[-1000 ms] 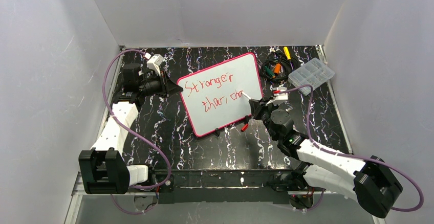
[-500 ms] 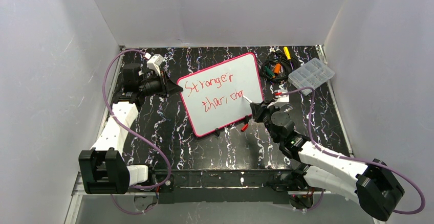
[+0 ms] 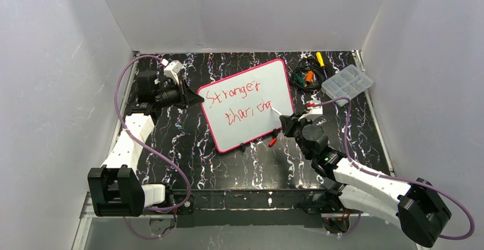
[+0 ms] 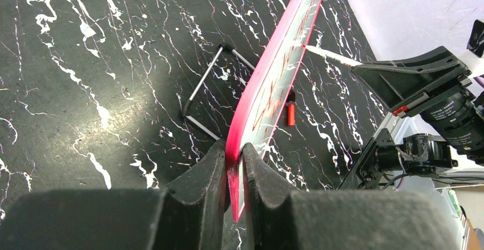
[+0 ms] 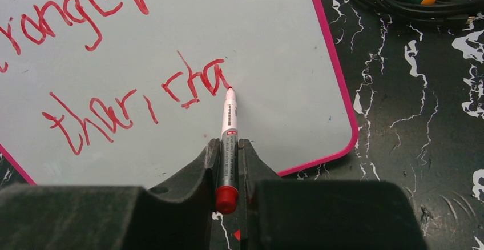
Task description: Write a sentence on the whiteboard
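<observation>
Pressing the tip of a slim white marker (image 5: pixel 229 121) with a red end cap to the flat white whiteboard (image 3: pixel 268 84) with its thin pink-red border, propped tilted on a wire stand (image 4: pixel 205 84) near the middle of the black marbled table (image 3: pixel 188 158). Clamped tight on the barrel by the right gripper (image 5: pixel 228 147), long axis running straight out from the jaws to the last stroke of the red handwritten sentence (image 5: pixel 194 81). Pinched at its left corner by the left gripper (image 4: pixel 233 153), jaws nearly closed on the rim. Likely next: sliding rightward across blank board toward the right border.
</observation>
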Controlling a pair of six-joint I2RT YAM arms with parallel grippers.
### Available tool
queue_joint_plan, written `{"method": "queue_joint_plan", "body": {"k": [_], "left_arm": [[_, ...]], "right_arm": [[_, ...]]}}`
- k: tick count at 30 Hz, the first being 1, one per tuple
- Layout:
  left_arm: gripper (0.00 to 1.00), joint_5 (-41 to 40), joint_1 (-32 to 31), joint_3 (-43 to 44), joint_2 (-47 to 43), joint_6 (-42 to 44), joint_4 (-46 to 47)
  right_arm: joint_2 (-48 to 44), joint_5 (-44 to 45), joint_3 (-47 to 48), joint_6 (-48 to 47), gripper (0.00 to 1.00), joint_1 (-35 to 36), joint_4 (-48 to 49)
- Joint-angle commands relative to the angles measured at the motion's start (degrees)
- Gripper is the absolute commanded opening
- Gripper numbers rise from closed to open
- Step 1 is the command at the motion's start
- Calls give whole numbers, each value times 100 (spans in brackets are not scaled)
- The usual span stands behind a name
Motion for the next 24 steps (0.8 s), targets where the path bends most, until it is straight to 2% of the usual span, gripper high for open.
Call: {"method": "queue_joint_plan", "body": {"k": [1,16,24], "left_arm": [[0,0,-39,-53,-138,83,-62],[0,-5,-39,-59,-159,83,-62],[0,4,-39,-60,-158,83,-62]], "right_arm": [[-35,241,110,-166,1,-12,-91],[-447,184,410,-408,1,-17,-256],[-220,109,748,-793,1,-133,50]]}}
